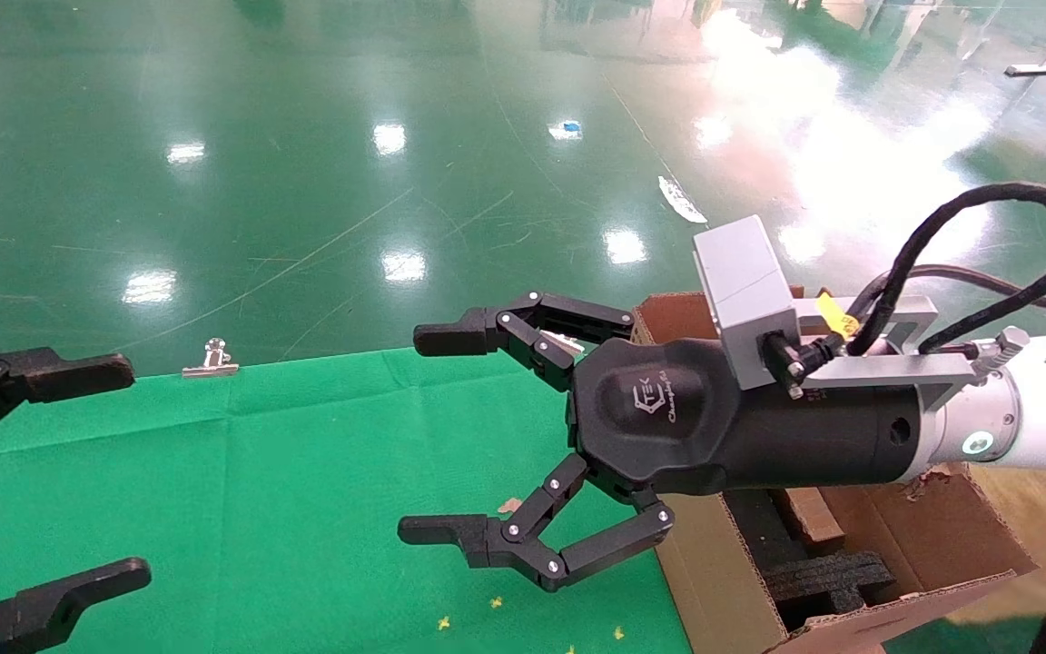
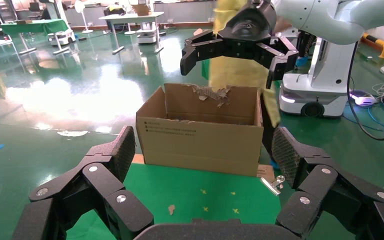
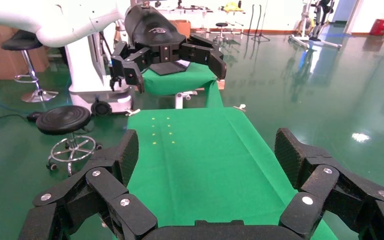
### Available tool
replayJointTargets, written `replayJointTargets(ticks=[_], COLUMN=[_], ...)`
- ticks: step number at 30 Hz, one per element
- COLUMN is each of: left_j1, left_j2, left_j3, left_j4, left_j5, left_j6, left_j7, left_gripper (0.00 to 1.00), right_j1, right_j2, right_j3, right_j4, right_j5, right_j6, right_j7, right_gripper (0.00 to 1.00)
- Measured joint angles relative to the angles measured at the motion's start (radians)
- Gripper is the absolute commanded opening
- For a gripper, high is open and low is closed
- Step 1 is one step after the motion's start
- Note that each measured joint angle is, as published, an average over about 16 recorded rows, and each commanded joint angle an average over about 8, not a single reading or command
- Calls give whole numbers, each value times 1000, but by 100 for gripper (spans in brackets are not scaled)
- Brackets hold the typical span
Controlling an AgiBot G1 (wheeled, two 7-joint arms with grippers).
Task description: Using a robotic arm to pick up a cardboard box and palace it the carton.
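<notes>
While its fingers (image 1: 450,338) spread wide and grip nothing, the right claw (image 1: 437,434) hangs above the desk (image 1: 287,509), near that desk's right edge and pointing toward its left side. Behind the claw comes a black body with a logo, then a grey camera block (image 1: 743,272), a looped black cable (image 1: 986,227) and the white right arm (image 1: 1045,400). This body passes over the left rim of the carton (image 1: 723,590), which stands against the right edge of the desk. Black foam (image 1: 827,581) lies inside the carton, beside a brown piece that may be the cardboard box, though I cannot tell. From the left wrist view, the carton (image 2: 200,137) shows printed text on its side and a torn far rim, with the right claw (image 2: 239,52) raised above it.

At the desk's left edge, the left claw (image 1: 78,472) is also wide open and empty, one finger near the far left corner and the other nearer the front. The right wrist view shows it (image 3: 172,62) across the bare green cloth.

A metal clip (image 1: 211,363) sits on the desk's far edge, left of centre. Small yellow flecks (image 1: 494,603) lie on the cloth near the front edge. Beyond the desk spreads a glossy green floor (image 1: 305,136).
</notes>
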Motion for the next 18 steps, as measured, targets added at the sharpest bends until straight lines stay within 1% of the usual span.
replayJointTargets(ticks=[18], left_j1=[0], left_j2=[0], left_j3=[0], left_j4=[0], left_j5=[0], left_j6=[0], left_j7=[0], left_gripper=[100], right_j1=[5], right_j2=[1], right_j3=[-5], right_j4=[-2], right_j5=[-3], right_j6=[2], right_j7=[1], right_gripper=[100])
